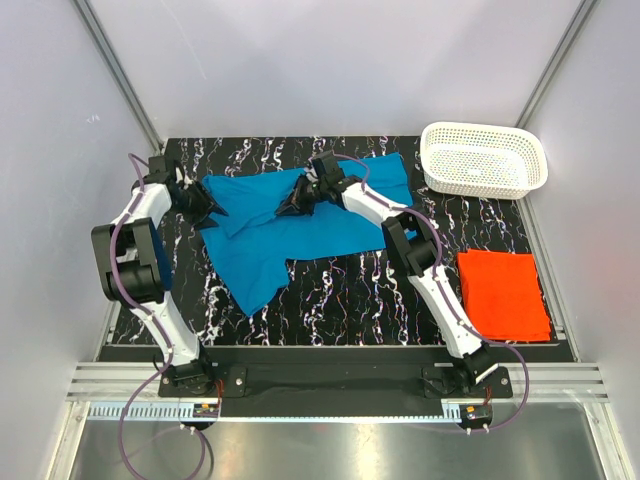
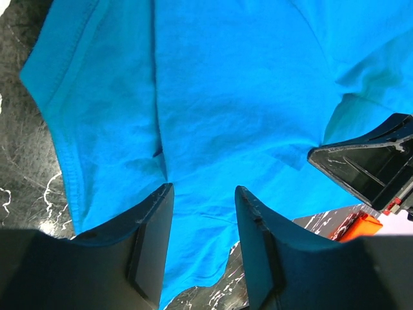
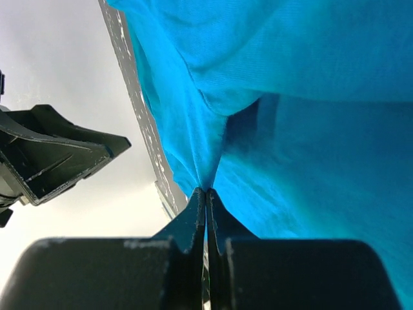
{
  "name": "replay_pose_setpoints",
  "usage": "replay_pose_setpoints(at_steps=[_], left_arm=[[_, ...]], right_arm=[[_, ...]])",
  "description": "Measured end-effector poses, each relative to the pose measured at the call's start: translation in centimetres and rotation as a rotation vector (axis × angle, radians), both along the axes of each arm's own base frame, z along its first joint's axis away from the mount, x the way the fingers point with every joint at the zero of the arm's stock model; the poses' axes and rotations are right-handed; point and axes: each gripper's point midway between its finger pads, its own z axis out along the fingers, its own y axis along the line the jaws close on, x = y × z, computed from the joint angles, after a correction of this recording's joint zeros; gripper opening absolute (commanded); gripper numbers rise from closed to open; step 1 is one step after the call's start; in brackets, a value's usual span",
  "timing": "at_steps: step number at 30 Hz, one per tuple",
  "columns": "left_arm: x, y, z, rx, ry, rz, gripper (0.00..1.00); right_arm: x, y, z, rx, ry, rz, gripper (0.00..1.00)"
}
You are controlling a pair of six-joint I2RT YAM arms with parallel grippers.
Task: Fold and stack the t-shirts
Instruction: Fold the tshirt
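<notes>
lying opened out but rumpled on the black, white-veined worktop [image 1: 340,300]: blue t-shirt [image 1: 300,235]. it runs from near the far left corner, along the far edge, past the middle. one end trails toward the near edge, left of centre. part of it is doubled over on the far side. the left wrist view shows creases and a hem line in the cloth.

orange-red t-shirt [image 1: 503,292]: folded to a flat rectangle. it sits by the right edge, toward the near right corner, well apart from the blue one.

right gripper [image 1: 290,208]: down on the middle of the blue t-shirt, on the far side. jaws are pressed together with a pinch of blue cloth caught between the tips. in the right wrist view the cloth is drawn into a ridge that runs straight into the tips.

left gripper [image 1: 212,212]: at the blue t-shirt's left end, close to the worktop's left edge. fingers [image 2: 151,245] stand partway spread with a clear gap between them. blue cloth lies flat beneath and between them, and nothing is gripped.

the two grippers are near each other but apart, and each shows in the other's wrist view.

white perforated basket [image 1: 480,186]: upright at the far right corner, near the blue t-shirt's right end. cannot tell whether they touch.
</notes>
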Motion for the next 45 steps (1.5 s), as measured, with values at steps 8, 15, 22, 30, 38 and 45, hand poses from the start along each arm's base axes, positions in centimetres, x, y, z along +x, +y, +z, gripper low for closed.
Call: replay_pose_setpoints(at_steps=[8, 15, 22, 30, 38, 45], left_arm=[[1.0, 0.4, 0.0, 0.019, -0.015, -0.022, 0.54], [0.4, 0.2, -0.9, 0.02, -0.008, -0.048, 0.57], [-1.7, -1.0, -2.9, -0.005, 0.057, -0.072, 0.56], [-0.7, -1.9, -3.6, -0.025, 0.039, -0.09, 0.52], [-0.1, -2.0, -4.6, -0.044, 0.063, -0.076, 0.34], [1.0, -2.0, -3.5, -0.052, 0.032, -0.067, 0.21]], right_arm=[[-0.9, -0.4, -0.2, 0.0, 0.041, 0.035, 0.2], [-1.4, -0.7, -0.7, -0.022, 0.015, 0.074, 0.41], [-1.6, -1.0, -1.2, -0.046, -0.01, 0.092, 0.41], [-1.3, -1.1, -1.8, -0.071, -0.029, 0.085, 0.39], [-0.6, -0.4, -2.4, -0.074, -0.058, 0.083, 0.33], [-0.9, -0.1, -2.7, -0.083, -0.052, 0.091, 0.2]])
